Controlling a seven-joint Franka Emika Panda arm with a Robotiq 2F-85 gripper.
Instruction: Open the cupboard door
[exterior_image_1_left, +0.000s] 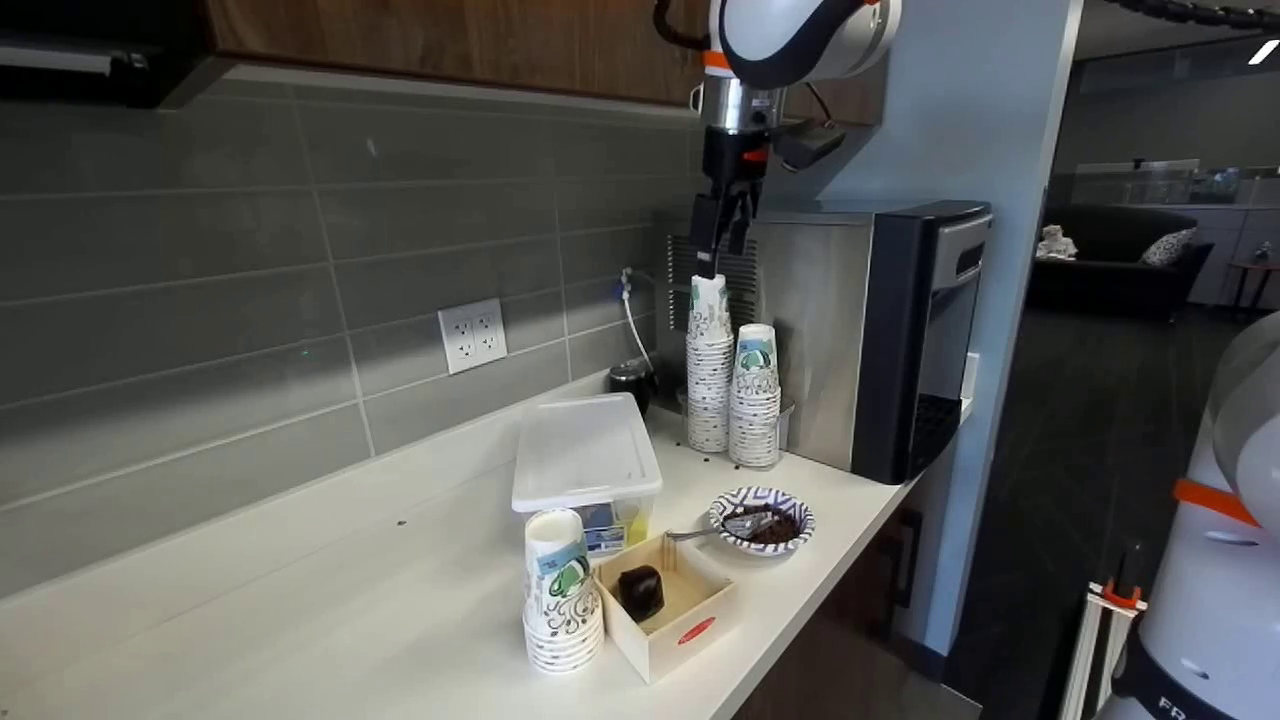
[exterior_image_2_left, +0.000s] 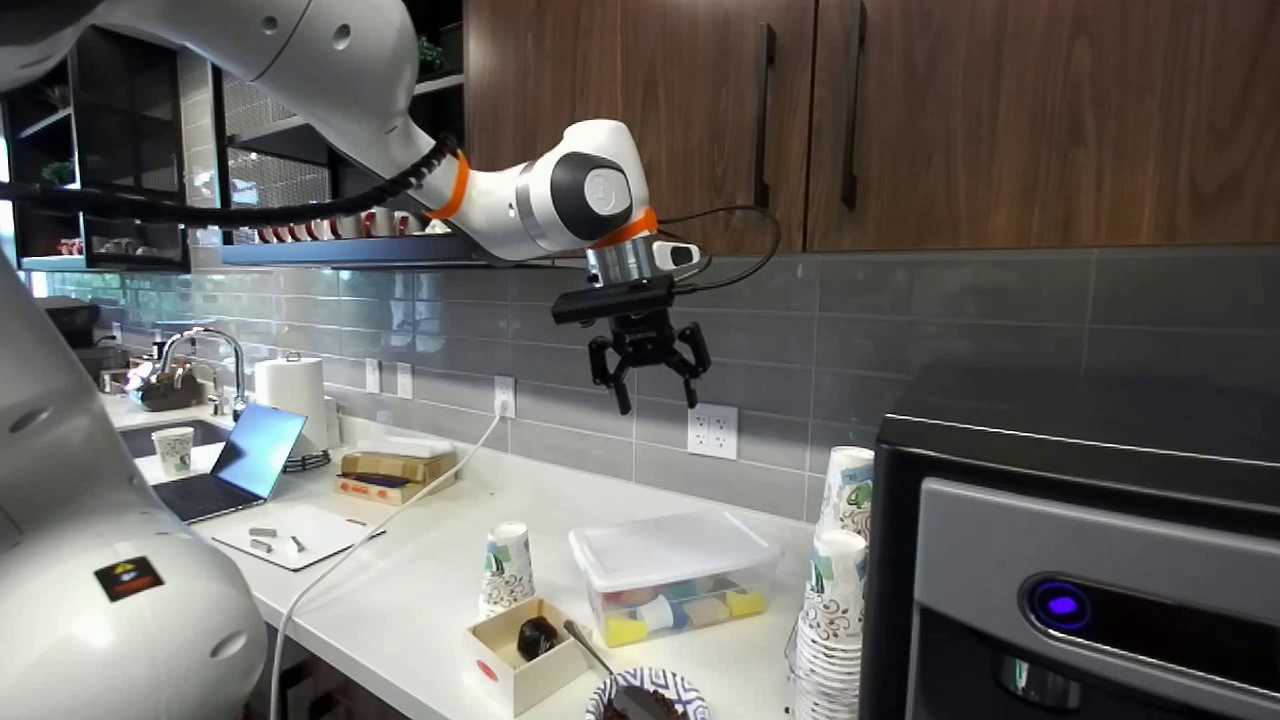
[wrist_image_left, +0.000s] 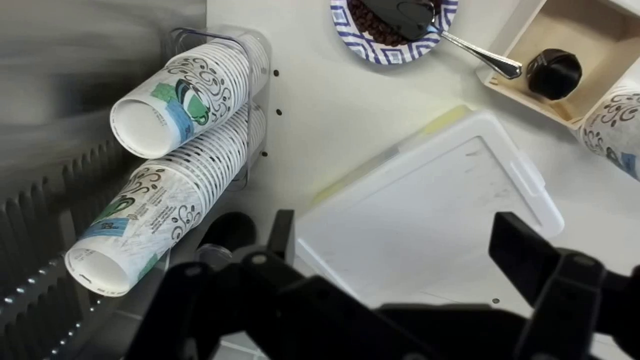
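Note:
The wall cupboard has brown wood-grain doors and looks shut in an exterior view. Its left door (exterior_image_2_left: 690, 100) has a dark vertical handle (exterior_image_2_left: 764, 115) near the middle seam. Its right door (exterior_image_2_left: 1060, 125) has a matching handle (exterior_image_2_left: 853, 105) beside it. The cupboard's underside and lower front (exterior_image_1_left: 450, 45) show in an exterior view. My gripper (exterior_image_2_left: 658, 404) points down below the cupboard, apart from both handles, with its fingers spread and nothing between them. It also shows in an exterior view (exterior_image_1_left: 722, 255) and in the wrist view (wrist_image_left: 395, 235). The cupboard is out of the wrist view.
Below stand a lidded plastic box (exterior_image_2_left: 675, 555), a small wooden box (exterior_image_2_left: 525, 655), a bowl of beans (exterior_image_1_left: 765, 520) and a cup stack (exterior_image_1_left: 562, 600). Two tall cup stacks (exterior_image_1_left: 709, 380) stand beside the steel dispenser (exterior_image_1_left: 820, 340). The tiled wall (exterior_image_1_left: 450, 230) is behind.

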